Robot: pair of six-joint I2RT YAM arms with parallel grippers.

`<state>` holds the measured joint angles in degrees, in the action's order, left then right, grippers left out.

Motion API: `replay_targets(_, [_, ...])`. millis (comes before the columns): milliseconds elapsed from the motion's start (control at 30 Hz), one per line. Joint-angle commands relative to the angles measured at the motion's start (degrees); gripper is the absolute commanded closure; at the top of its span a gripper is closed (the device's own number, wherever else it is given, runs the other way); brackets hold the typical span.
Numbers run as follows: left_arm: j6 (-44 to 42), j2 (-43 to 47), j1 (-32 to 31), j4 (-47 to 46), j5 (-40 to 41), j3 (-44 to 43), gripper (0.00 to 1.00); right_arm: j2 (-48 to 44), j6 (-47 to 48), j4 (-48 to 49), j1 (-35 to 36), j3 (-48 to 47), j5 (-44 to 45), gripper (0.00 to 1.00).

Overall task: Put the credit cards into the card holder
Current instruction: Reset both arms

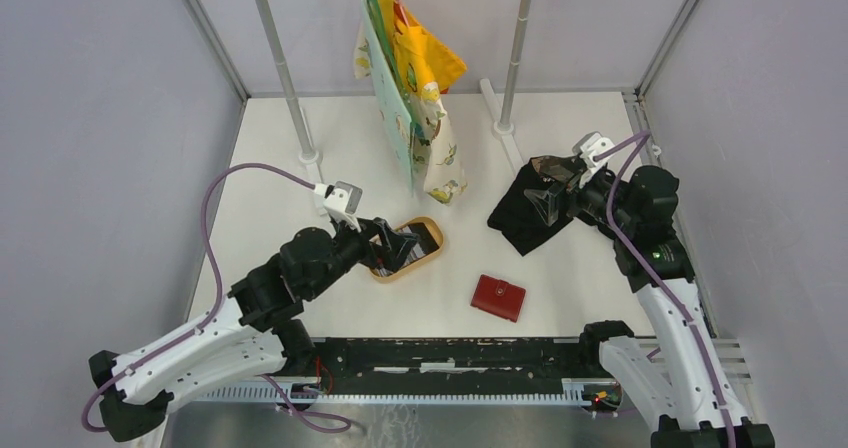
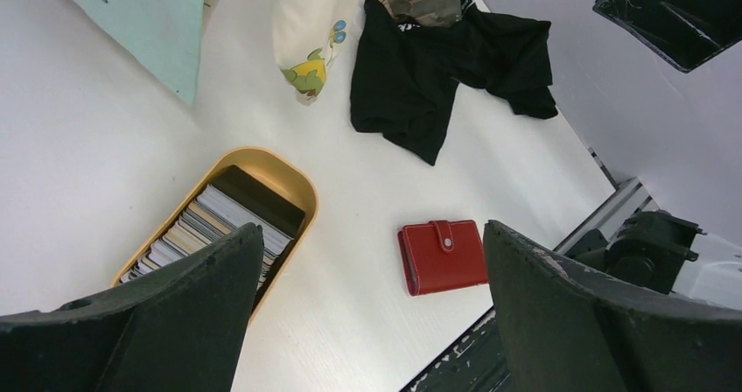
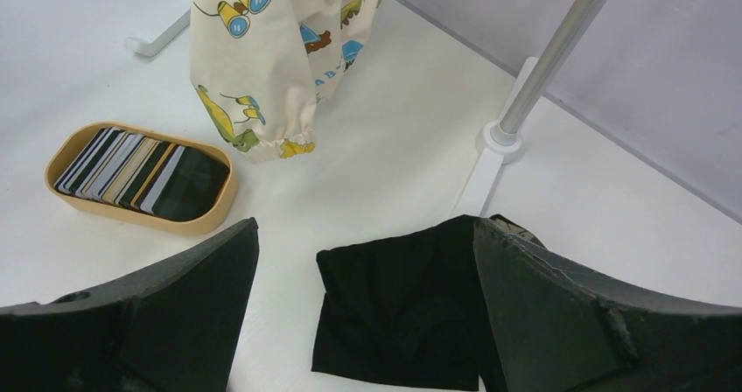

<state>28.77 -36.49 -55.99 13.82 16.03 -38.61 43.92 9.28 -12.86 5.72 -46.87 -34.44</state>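
The left gripper (image 2: pixel 372 234) stands with its jaws spread wide and nothing between them. It hangs over the near end of the tray (image 2: pixel 302 191), a tan oval dish on the white table (image 1: pixel 280 168). The cards (image 2: pixel 214 221) fill that tray, standing on edge in a tight row of grey, pale and dark ones, with a black one tilted across the far end. None lies outside the tray.

To the right of the tray, apart from it and closer to the table's near edge, lies the wallet (image 1: pixel 498 297). It is red, folded shut, and its strap is snapped down (the stud shows on its face in the left wrist view).

The right gripper (image 3: pixel 366 226) is likewise spread wide and holds nothing. It hovers above a crumpled black cloth (image 3: pixel 398 318) toward the table's right far side, well apart from the wallet and the tray.

Behind, between two upright poles (image 1: pixel 283 68), printed garments (image 1: pixel 415 98) hang down, their hems ending just above the table beyond the tray.
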Motion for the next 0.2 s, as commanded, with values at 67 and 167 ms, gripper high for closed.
replay_targets(67, [-0.65,0.18,-0.01,-0.31,2.95,0.62,0.0,-0.6,0.12,3.37,-0.79,0.97,-1.25,0.02])
replay_targets(167, [-0.65,0.49,0.02,-0.29,3.16,1.04,0.0,-0.59,-0.05,3.71,-1.1,1.25,-1.66,0.02])
